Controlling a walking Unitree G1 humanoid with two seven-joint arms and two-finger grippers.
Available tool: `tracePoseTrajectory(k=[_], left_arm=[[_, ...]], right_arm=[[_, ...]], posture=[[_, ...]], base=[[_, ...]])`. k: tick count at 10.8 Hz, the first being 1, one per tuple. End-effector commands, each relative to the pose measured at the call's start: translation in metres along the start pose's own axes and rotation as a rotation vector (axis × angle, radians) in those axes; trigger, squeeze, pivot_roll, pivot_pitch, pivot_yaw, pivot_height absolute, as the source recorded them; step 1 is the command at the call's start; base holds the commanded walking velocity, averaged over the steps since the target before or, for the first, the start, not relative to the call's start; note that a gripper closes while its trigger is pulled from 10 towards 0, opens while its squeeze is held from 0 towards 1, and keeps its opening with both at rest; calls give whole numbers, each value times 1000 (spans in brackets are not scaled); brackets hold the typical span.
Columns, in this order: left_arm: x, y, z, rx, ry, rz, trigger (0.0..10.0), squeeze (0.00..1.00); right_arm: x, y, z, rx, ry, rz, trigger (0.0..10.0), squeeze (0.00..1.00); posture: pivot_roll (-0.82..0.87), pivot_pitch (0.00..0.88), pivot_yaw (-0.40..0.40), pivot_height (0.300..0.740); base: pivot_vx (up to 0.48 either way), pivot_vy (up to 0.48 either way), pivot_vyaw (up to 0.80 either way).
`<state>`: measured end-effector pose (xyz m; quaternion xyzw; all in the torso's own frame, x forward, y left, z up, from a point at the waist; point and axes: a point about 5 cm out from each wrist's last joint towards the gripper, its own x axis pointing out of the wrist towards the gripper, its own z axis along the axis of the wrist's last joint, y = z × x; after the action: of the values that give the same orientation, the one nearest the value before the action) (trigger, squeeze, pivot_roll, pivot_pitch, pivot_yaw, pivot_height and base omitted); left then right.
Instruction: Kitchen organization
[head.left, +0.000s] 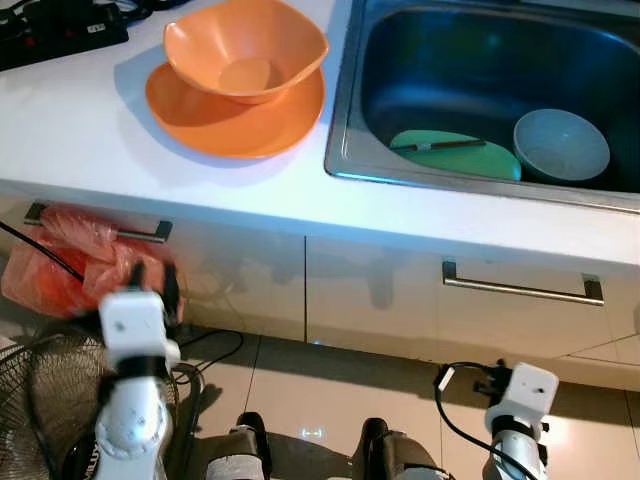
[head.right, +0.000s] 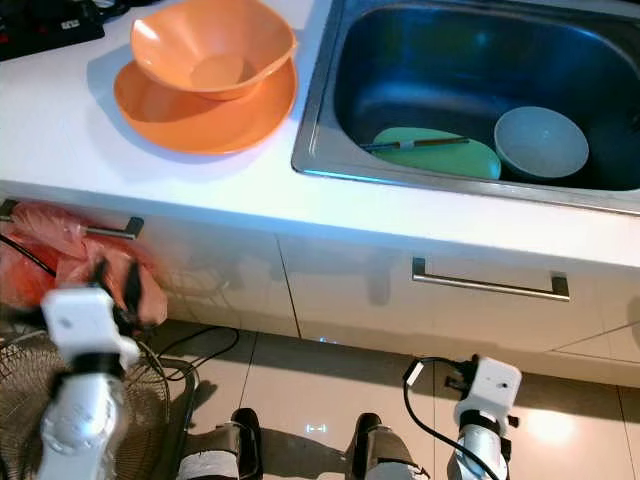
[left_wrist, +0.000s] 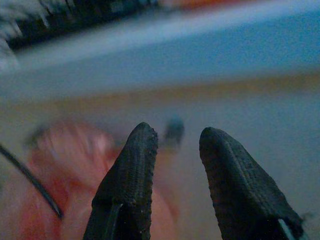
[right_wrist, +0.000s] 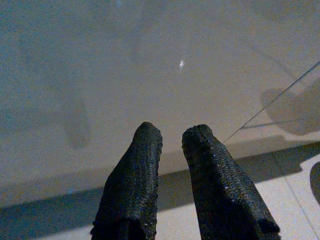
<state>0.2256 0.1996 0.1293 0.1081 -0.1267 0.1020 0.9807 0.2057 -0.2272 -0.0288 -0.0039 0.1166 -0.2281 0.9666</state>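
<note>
Nearest the head camera, two silver arms are seen low before the cabinet fronts: the left arm (head.left: 132, 345) blurred by an orange plastic bag (head.left: 60, 262) hung from a bar handle (head.left: 98, 226), the right arm (head.left: 522, 400) below a second handle (head.left: 522, 287). On the white counter (head.left: 70, 120) one glossy orange bowl (head.left: 245, 48) is stacked in one orange plate (head.left: 235, 110). In the steel sink (head.left: 480, 70) one green plate (head.left: 455, 156), crossed by a thin utensil, lies just beside one pale round bowl (head.left: 561, 145).

In the left wrist view, the left gripper (left_wrist: 175, 142) is shown parted and empty, its textured black fingers toward the blurred bag.

In the right wrist view, the right gripper (right_wrist: 172, 137) is shown slightly parted, holding nothing, facing a glossy cabinet panel.
</note>
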Motion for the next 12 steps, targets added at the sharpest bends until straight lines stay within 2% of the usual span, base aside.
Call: tracePoseTrajectory(k=[1, 2, 3, 4, 5, 6, 7, 8, 9, 10, 12], left_arm=[[2, 2, 11, 17, -26, 24, 10000, 0], [7, 1, 20, 15, -61, 33, 10000, 0], [14, -1, 37, 12, -122, 31, 10000, 0], [20, -3, 52, 15, -174, 28, 10000, 0], [24, -3, 64, 5, -201, 41, 10000, 0], [25, -3, 68, 0, -204, 41, 10000, 0], [24, -4, 61, -4, -171, 38, 10000, 0], [24, -4, 60, -3, -162, 40, 10000, 0], [29, -1, 67, -3, -178, 48, 10000, 0], [33, -1, 70, -6, -189, 48, 10000, 0], [49, -7, 89, -10, -252, 9, 10000, 0]], right_arm=[[7, -21, 38, 31, -222, -64, 10000, 0], [4, -46, 138, 48, -579, -77, 10000, 0], [-6, -45, 198, 67, -765, -53, 10000, 0], [-7, -41, 225, 91, -850, -54, 10000, 0], [-10, -37, 243, 127, -891, -51, 10000, 0], [-14, -34, 248, 130, -875, -29, 10000, 0], [-16, -39, 230, 98, -743, -47, 10000, 0], [-19, -48, 217, 95, -668, -88, 10000, 0], [-21, -54, 242, 116, -747, -106, 10000, 0], [-23, -48, 256, 115, -784, -77, 10000, 0], [-30, -23, 296, 159, -876, 34, 10000, 0]], posture=[[79, 290, -4, 740], [79, 287, -4, 740], [82, 281, -5, 740], [85, 277, -7, 740], [87, 270, -9, 740], [86, 268, -8, 740], [80, 256, -9, 740], [82, 258, -7, 740], [72, 255, -6, 740], [71, 249, -8, 740], [73, 237, -11, 740]], base=[[0, 0, 0], [0, 0, 0], [0, 0, 0], [0, 0, 0], [0, 0, 0], [0, 0, 0], [0, 0, 0], [0, 0, 0], [0, 0, 0], [0, 0, 0], [0, 0, 0]])
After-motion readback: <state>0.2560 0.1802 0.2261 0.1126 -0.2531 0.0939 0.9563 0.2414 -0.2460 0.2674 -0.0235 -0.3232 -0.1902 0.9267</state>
